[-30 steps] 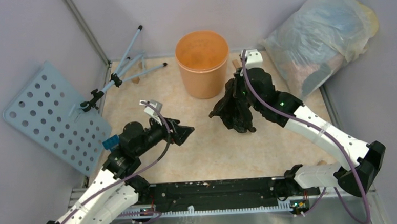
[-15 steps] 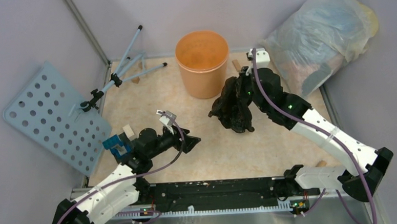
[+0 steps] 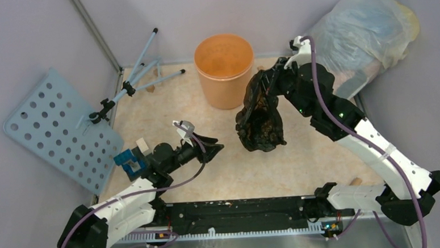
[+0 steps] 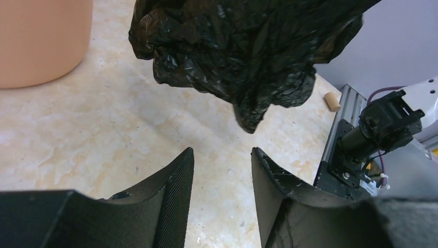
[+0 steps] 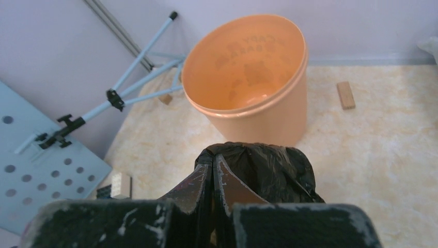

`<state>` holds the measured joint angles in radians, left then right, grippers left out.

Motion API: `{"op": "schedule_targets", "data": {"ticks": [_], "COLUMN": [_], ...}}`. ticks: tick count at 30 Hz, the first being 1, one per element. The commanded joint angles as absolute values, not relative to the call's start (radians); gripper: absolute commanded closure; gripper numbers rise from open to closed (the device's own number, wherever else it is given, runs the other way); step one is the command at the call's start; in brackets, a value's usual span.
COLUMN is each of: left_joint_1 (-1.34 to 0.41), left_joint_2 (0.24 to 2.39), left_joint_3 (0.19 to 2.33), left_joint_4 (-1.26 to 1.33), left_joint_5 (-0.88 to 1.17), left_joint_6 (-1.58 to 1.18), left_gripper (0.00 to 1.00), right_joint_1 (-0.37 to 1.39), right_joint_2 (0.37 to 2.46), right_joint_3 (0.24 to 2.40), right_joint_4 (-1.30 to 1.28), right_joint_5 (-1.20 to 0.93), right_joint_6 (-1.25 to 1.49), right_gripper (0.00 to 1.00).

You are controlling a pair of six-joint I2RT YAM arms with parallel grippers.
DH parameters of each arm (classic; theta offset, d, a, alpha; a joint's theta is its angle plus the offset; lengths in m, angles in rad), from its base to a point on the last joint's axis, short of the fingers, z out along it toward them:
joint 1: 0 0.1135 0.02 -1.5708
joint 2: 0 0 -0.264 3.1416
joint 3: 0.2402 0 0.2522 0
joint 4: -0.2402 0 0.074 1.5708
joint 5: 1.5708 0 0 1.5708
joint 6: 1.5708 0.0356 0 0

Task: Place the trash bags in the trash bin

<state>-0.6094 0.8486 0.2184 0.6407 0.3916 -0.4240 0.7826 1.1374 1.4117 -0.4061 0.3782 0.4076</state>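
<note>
Below right tool (image 3: 276, 75), bag (image 3: 260, 113) hangs clamped, lifted higher than before, clear of table (image 3: 220, 178); bin (image 3: 225, 95) just left. Left tool (image 3: 214, 149) empty, narrower than before but apart, bag ahead.

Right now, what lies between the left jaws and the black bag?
Only bare tabletop, up to the black trash bag; the left wrist view shows it.

From the trash bin (image 3: 224, 72), the trash bag (image 3: 260, 119) hangs just right and nearer — the stuffed bag (image 3: 363, 34) farther right, the tripod (image 3: 129, 86) and board (image 3: 51, 138) left.
</note>
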Motion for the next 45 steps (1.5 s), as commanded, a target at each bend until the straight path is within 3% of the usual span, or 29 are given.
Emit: {"op": "schedule_targets", "data": {"ticks": [1,8,29,45], "left_joint_1": [-0.610,-0.636,-0.789,-0.792], "left_joint_2": [0.917,1.027,1.362,1.578], "left_joint_3": [0.205,0.215,0.358,0.445], "left_joint_4": [0.853,0.997,1.208,1.329], "left_joint_5": [0.470,0.516,0.471,0.458], "left_joint_6": [-0.454,-0.512,-0.508,-0.555], "left_gripper": [0.50,0.40,0.41,0.45], "right_joint_1": [0.789,0.789,0.789,0.788], "right_joint_2": [1.108,1.111,1.149,1.134], "right_joint_3": [1.501,1.540,1.580,1.584], "right_joint_4": [-0.393,-0.385,-0.368,-0.364], "right_joint_5": [0.331,0.308,0.274,0.272], "right_joint_6": [0.424,0.435,0.440,0.446], "right_gripper": [1.00,1.00,1.00,1.00]}}
